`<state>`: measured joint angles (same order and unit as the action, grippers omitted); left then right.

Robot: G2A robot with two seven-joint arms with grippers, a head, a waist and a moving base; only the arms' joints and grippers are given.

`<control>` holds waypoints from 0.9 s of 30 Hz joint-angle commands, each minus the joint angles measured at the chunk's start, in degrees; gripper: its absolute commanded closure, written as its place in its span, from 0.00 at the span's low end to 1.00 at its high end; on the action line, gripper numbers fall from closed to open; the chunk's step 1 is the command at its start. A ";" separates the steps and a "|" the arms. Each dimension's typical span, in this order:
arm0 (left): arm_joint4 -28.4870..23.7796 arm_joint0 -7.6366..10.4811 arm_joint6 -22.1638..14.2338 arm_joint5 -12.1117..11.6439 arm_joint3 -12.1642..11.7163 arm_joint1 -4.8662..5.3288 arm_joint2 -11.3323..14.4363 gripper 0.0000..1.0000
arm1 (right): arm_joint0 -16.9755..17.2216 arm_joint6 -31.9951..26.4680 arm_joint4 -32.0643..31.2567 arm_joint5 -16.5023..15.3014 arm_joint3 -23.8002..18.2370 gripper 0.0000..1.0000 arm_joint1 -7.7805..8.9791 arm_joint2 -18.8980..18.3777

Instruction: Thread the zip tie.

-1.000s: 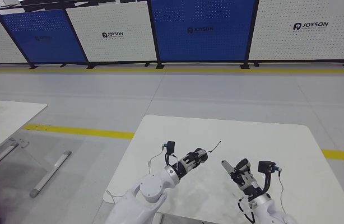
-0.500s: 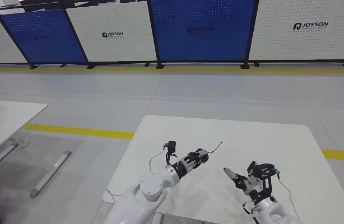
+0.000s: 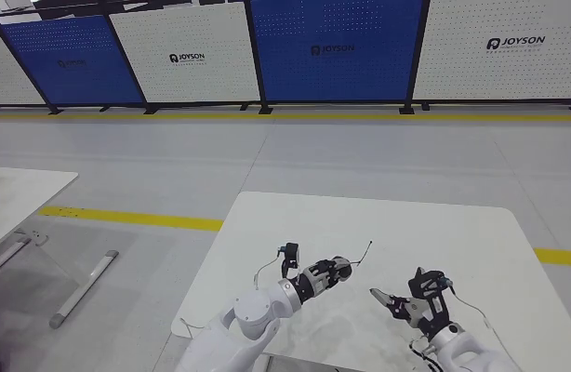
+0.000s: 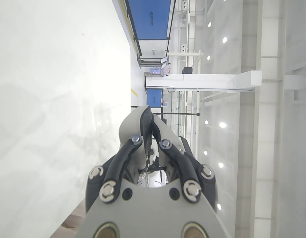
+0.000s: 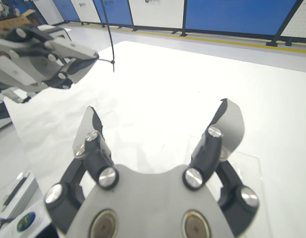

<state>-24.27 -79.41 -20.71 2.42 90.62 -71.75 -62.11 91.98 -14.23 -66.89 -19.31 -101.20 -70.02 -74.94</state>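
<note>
— What are the jaws doing?

— The right gripper has its jaws wide apart, with nothing between them. The left gripper has its jaws pressed together on the zip tie, pinching it close to one end.

— Where is the zip tie from the open jaws?

— Seen from above, it is at about 11 o'clock from them. It is near, but not touching. It is up in the air over the white table.

— Which arm is nearer?

— The left one, because it holds it. The right one has a gap to cross.

— Which way does the zip tie point?

— In the top view its long line runs from the left jaws out toward 1 o'clock. It also goes up, away from the table. In the right wrist view it stands almost straight up and bends a little. A short bit pokes down below the pinch.

— Where is the end with the little hole?

— There may be a small lump beside the left fingertips, but it is too tiny to be sure.

— So what comes next?

— I guess the right jaws must go toward 11 o'clock and catch the free end.
</note>
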 commanded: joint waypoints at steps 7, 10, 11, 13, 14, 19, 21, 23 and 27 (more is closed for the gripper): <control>0.10 0.02 0.02 0.00 0.00 0.01 0.00 1.00 | 0.06 -0.60 0.02 -0.17 -0.08 0.00 0.06 0.06; -0.69 -0.12 0.34 0.65 0.20 -0.08 0.52 1.00 | -0.26 1.17 -4.59 5.04 -0.03 0.00 -0.17 1.34; -1.26 -0.17 0.22 1.18 0.13 -0.10 0.65 1.00 | -0.46 2.48 -5.90 6.54 0.12 0.00 -0.34 2.31; -2.52 -0.35 -0.04 1.81 0.05 -0.11 0.68 1.00 | -1.24 4.33 -11.24 10.77 1.49 0.00 -0.56 3.88; -3.03 -0.58 -0.28 1.67 0.07 -0.09 0.58 1.00 | -1.55 4.69 -13.78 12.49 2.17 0.00 -0.69 5.00; -4.13 -2.52 -1.78 -0.62 1.52 0.18 0.08 1.00 | -3.62 6.22 -13.68 10.13 4.74 0.00 -1.11 7.87; -4.13 -2.52 -1.78 -0.62 1.52 0.18 0.08 1.00 | -3.62 6.22 -13.68 10.13 4.74 0.00 -1.11 7.87; -4.13 -2.52 -1.78 -0.62 1.52 0.18 0.08 1.00 | -3.62 6.22 -13.68 10.13 4.74 0.00 -1.11 7.87; -4.13 -2.52 -1.78 -0.62 1.52 0.18 0.08 1.00 | -3.57 6.46 -13.34 10.38 4.82 0.00 -1.14 7.85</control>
<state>-28.40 -81.92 -22.49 1.81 92.13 -71.57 -62.04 88.36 -7.99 -80.55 -9.15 -96.45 -71.14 -67.07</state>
